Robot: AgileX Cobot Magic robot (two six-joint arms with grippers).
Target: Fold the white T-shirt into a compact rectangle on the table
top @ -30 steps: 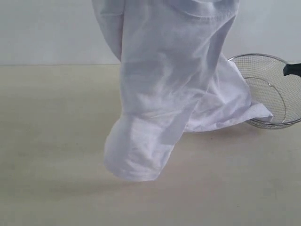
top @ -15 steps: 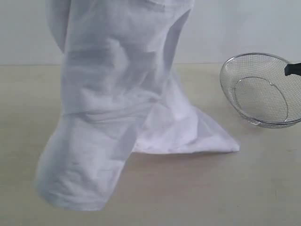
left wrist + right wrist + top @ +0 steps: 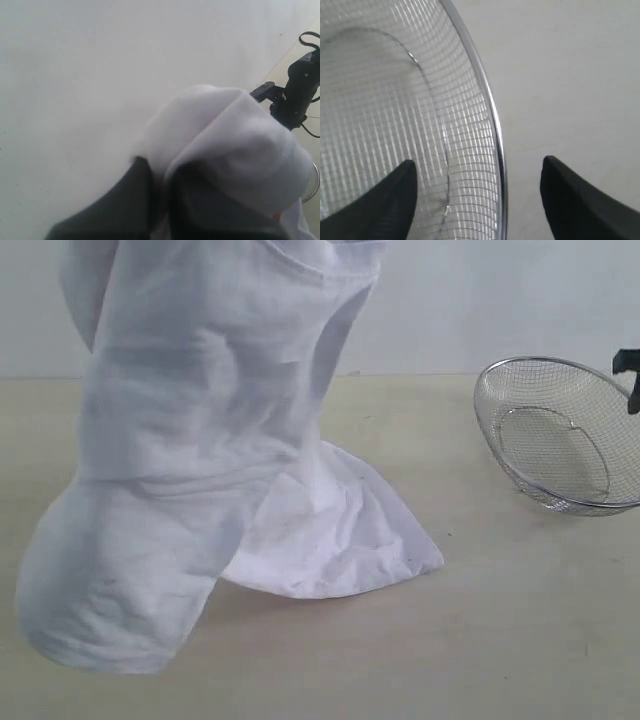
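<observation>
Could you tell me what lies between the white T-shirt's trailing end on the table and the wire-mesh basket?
Only bare table lies between the white T-shirt and the wire-mesh basket, as the exterior view shows.

The hanging white T-shirt (image 3: 190, 440) has swung to the left of the exterior view, and its lowest hanging end has moved from mid-frame into the lower left corner. Its trailing cloth (image 3: 340, 530) has been dragged along the counter (image 3: 500, 620). A second ago it lay against the wire-mesh basket (image 3: 560, 435), whose near rim is now uncovered and well apart from it.
</observation>
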